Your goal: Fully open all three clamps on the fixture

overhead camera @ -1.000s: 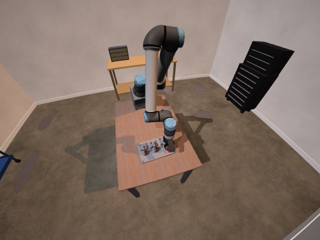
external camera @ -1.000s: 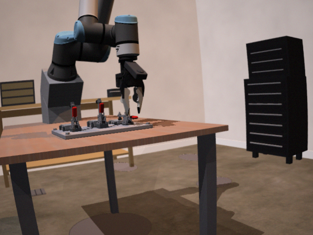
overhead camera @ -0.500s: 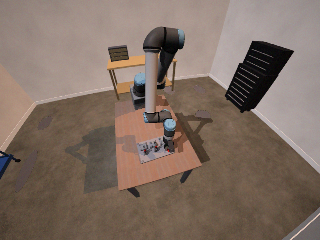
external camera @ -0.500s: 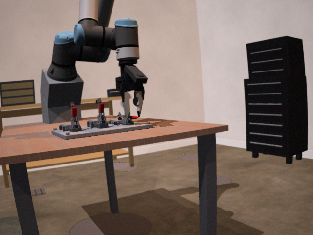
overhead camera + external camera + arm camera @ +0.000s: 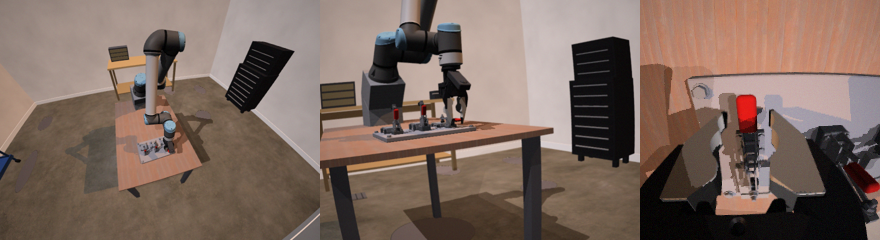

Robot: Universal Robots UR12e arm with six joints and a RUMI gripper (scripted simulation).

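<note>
Lying flat, clamp handle (image 5: pixel 746 111); claw (image 5: pixel 746 150) astride

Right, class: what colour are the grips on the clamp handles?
Red. The wrist view shows it best, on the clamp handle lying between the claw's fingers.

Top view: your arm hides the third clamp, and the fixture (image 5: pixel 151 158) parts are too small to tell | Wrist view: neighbouring clamp handle (image 5: pixel 863 178) cut off at right edge | Blue cart (image 5: pixel 4 161) cropped at left.
</note>
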